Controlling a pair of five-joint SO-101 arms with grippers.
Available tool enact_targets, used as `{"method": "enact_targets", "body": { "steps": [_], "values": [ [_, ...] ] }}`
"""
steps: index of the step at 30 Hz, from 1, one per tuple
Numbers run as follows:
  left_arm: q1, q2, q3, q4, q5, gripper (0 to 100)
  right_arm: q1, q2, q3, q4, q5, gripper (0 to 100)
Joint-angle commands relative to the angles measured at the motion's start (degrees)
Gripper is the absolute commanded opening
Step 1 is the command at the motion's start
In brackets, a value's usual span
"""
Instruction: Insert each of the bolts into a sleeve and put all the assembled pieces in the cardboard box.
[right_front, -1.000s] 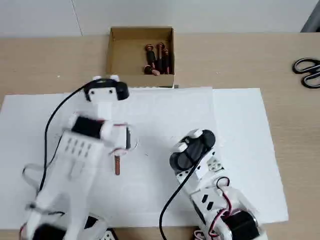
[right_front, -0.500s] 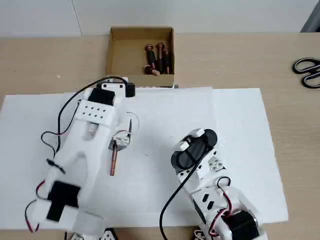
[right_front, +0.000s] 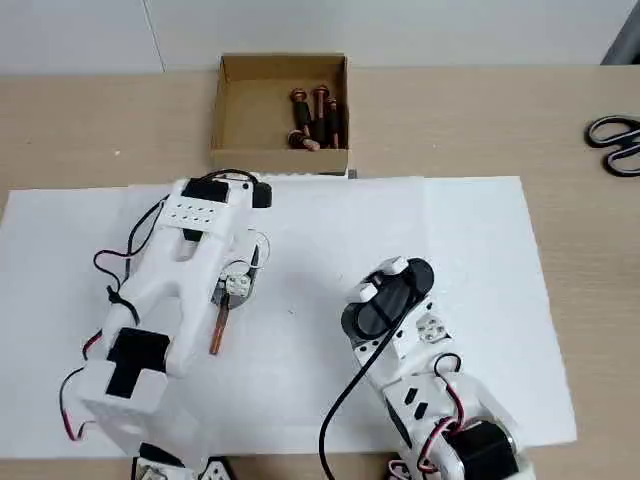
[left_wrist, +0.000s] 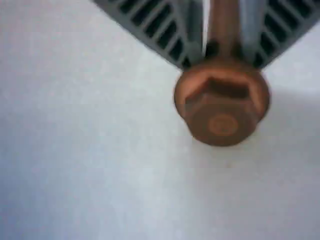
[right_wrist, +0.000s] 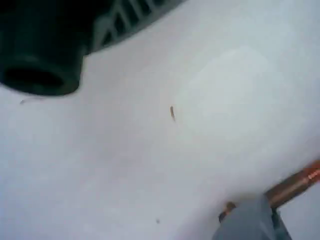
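Left gripper: clamped on the shank of a copper bolt, over the left half of the white sheet.
Bolt: hex head showing, tilted.
Right gripper: closed on a black sleeve, over the sheet's near middle.
Between them: bare sheet; bolt and sleeve are apart.
Box: by the table's far edge, just past the sheet; assembled pieces lie in its right half.
Scissors: at the table's right edge.
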Motion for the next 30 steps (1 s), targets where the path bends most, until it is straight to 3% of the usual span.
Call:
{"method": "enact_targets", "body": {
  "steps": [1,11,19,24,30],
  "values": [
    [-0.26,-0.35,-1.98,-0.97,-0.88,1,0.57,-0.66,-0.53,-1.54,-0.62,0.4],
    [-0.26,-0.35,2.07,-2.20,-4.04,8,0.66,-0.66,-0.53,-1.54,-0.62,0.4],
    [-0.26,-0.35,7.52,-7.12,-4.04,8,0.66,-0.66,-0.53,-1.63,-0.62,0.4],
    [-0.26,-0.35,7.43,-8.00,-4.04,0,0.66,-0.66,-0.53,-1.63,-0.62,0.4],
    [-0.26,-0.35,7.52,-7.65,-3.78,1,0.66,-0.66,-0.53,-1.63,-0.62,0.4]
  ]
}}
